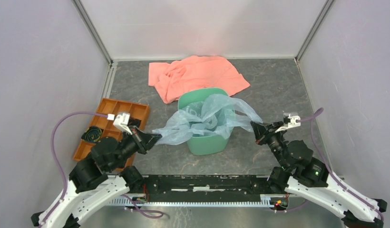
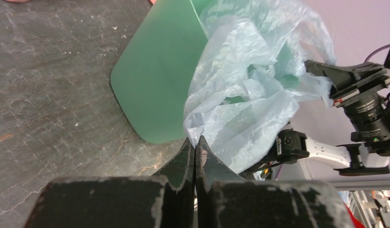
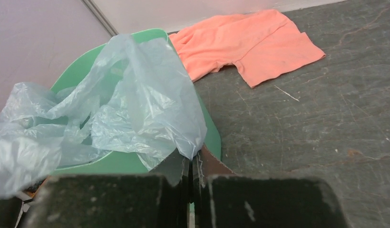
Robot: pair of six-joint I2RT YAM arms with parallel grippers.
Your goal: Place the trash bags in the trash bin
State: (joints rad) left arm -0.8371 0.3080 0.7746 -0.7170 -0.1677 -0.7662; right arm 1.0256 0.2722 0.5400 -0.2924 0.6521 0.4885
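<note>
Trash bag (image 1: 202, 121) is strung between both arms, and that looks like the whole idea: the left gripper (image 2: 195, 145) is pinched tight on the film's near-left end, the right gripper (image 3: 191, 159) clamped flat on the opposite end. So the crinkly sheet hangs spread over the green trash bin (image 1: 207, 142) mid-surface, part sagging inside the rim, part spilling over its left wall. An orange tray (image 1: 136, 107) hugs the left edge, and a salmon cloth (image 1: 198, 76) lies just behind the bin, toward the far edge

bin (image 1: 206, 142) inside: mostly hidden by bag (image 1: 202, 118) | tray (image 1: 136, 108): partly behind left arm (image 1: 110, 152)
</note>
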